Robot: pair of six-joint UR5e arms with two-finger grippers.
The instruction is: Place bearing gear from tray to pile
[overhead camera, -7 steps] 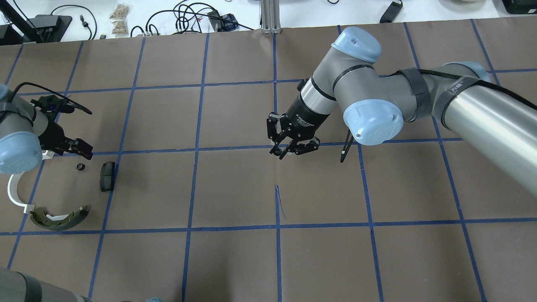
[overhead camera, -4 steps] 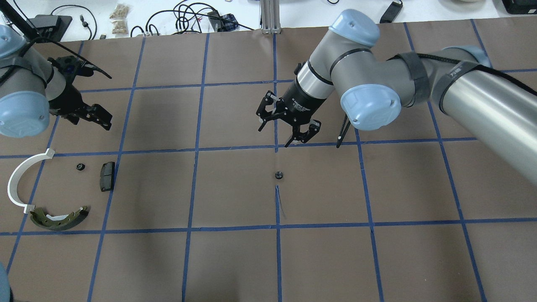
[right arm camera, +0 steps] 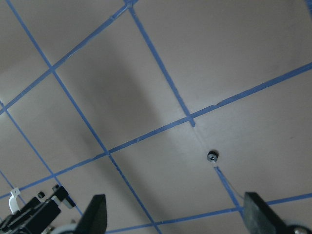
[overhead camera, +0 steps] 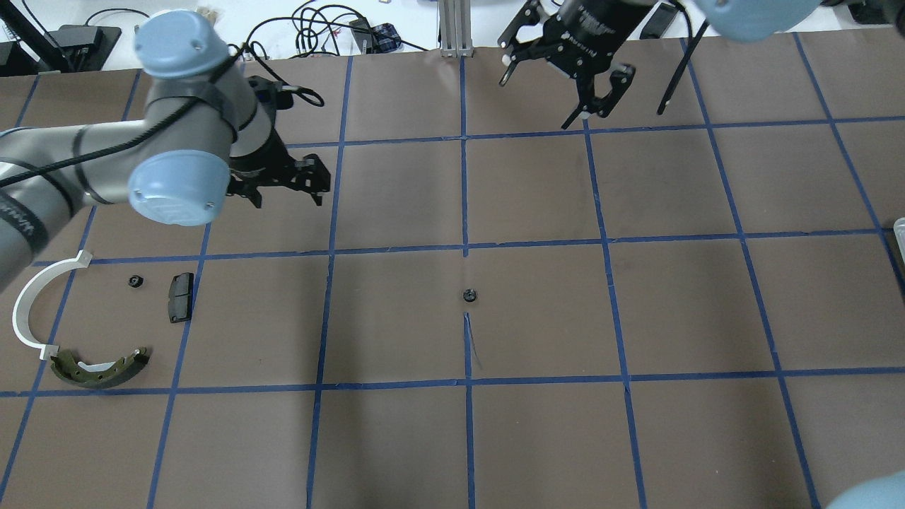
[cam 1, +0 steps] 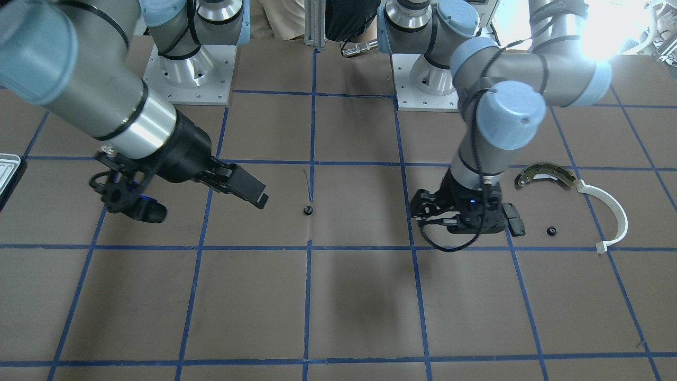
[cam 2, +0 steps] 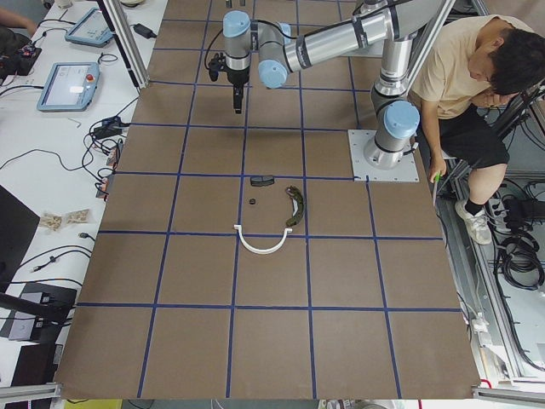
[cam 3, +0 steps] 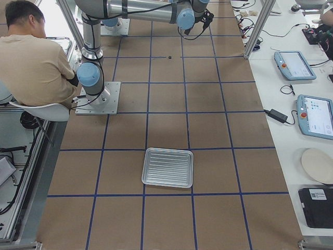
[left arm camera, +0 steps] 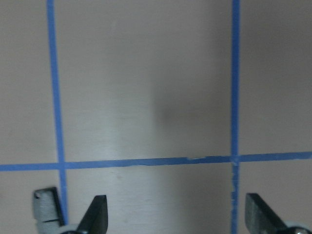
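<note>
The bearing gear (overhead camera: pixel 467 295), a tiny black round piece, lies alone on the brown table at its centre; it also shows in the front view (cam 1: pixel 308 210) and the right wrist view (right arm camera: pixel 212 156). The pile lies at the left: bronze-grey brake shoe (overhead camera: pixel 99 369), white plastic arc (overhead camera: pixel 28 311), black pad (overhead camera: pixel 180 297) and a tiny black round piece (overhead camera: pixel 134 281). My left gripper (overhead camera: pixel 288 200) is open and empty, beside the pile and left of the gear. My right gripper (overhead camera: pixel 535 104) is open and empty, high at the table's far edge. The silvery tray (cam 3: pixel 167 167) sits far right, empty.
Blue tape lines grid the brown table cover (overhead camera: pixel 396 438). Cables and small devices (overhead camera: pixel 332 32) lie on the white bench beyond the far edge. A seated person (cam 3: pixel 34 57) is behind the robot bases. Only the tray's edge (overhead camera: pixel 899 237) shows at the overhead view's right border.
My right gripper opened, left the bearing gear on the table's centre and pulled up and away to the far edge. My left arm swung from the pile toward the middle.
</note>
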